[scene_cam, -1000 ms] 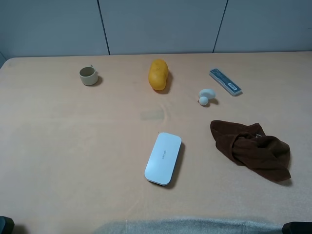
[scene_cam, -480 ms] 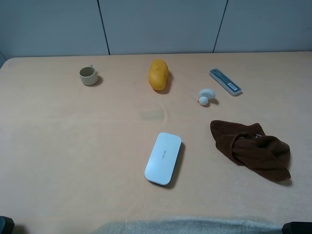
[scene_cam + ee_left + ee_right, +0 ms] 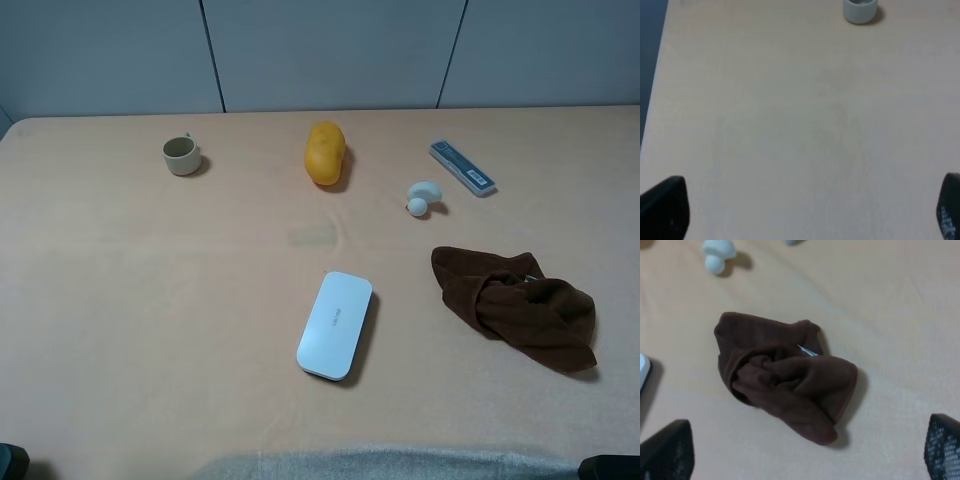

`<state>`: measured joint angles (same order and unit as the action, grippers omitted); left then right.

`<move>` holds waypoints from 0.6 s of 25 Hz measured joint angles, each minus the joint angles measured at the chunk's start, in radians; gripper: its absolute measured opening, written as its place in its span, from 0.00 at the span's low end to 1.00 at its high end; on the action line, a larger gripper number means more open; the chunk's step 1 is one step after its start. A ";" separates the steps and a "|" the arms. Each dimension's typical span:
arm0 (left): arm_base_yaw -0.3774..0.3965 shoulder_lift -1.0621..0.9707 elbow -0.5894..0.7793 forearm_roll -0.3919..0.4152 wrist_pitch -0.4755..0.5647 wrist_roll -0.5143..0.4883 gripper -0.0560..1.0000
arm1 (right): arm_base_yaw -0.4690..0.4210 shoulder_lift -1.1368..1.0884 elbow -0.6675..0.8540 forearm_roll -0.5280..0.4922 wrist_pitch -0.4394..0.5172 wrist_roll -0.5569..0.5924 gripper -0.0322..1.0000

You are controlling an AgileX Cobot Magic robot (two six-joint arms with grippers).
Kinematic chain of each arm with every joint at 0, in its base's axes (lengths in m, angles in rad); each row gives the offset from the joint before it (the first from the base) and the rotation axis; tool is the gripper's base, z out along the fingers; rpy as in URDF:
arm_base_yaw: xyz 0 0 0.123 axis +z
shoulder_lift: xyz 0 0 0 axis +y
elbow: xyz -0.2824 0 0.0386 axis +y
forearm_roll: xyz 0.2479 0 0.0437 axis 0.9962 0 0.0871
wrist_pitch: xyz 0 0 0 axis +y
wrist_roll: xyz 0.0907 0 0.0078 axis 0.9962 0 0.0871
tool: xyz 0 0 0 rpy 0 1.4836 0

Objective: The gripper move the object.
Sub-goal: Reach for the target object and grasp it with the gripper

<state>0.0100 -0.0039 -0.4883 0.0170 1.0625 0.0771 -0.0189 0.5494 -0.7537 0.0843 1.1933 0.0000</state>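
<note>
The brown cloth (image 3: 515,308) lies right of the white case (image 3: 336,324), its long axis slanting away from it. The right gripper (image 3: 804,452), jaws wide and empty, is nearer, with the cloth straight ahead; the left gripper (image 3: 805,207) is also released.

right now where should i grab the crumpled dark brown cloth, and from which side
Probably the raised knot of folds midway across the crumpled dark brown cloth, coming straight down from above. It lies limp with no firm edge, so those bunched folds give the open right pincer most to pinch.
</note>
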 joint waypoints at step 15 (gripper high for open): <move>0.000 0.000 0.000 0.000 0.000 0.000 0.99 | 0.237 0.379 -0.070 -0.078 0.021 0.105 0.70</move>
<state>0.0100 -0.0039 -0.4883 0.0170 1.0625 0.0771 0.2180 0.9280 -0.8235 0.0059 1.2141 0.1053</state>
